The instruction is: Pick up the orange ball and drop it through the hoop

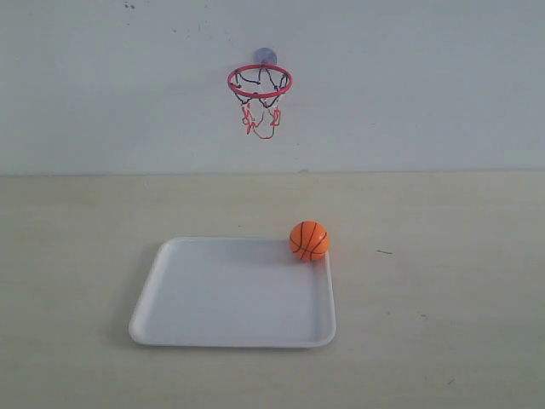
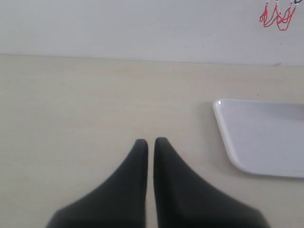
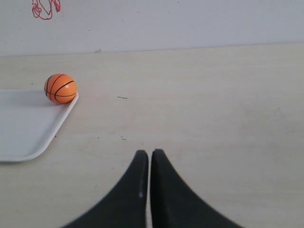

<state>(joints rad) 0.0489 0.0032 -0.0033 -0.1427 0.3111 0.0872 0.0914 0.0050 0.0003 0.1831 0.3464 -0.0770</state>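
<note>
On tray (image 1: 170,328) corner: orange ball (image 1: 309,240), below hoop (image 1: 260,82).

Bright, even light; soft shadows, slightly hazy focus.

I see a pale, whitish wall (image 1: 409,85) filling the twelve o'clock half of the exterior view. It is plain except for the red hoop and a few dark specks (image 1: 129,6) up at eleven o'clock. The wall meets a light beige tabletop (image 1: 451,324) along a straight, level line. The tabletop is matte and faintly grained, with a short dark mark (image 1: 385,251) toward four o'clock. The light is soft and even, and the shadows are faint.
</note>
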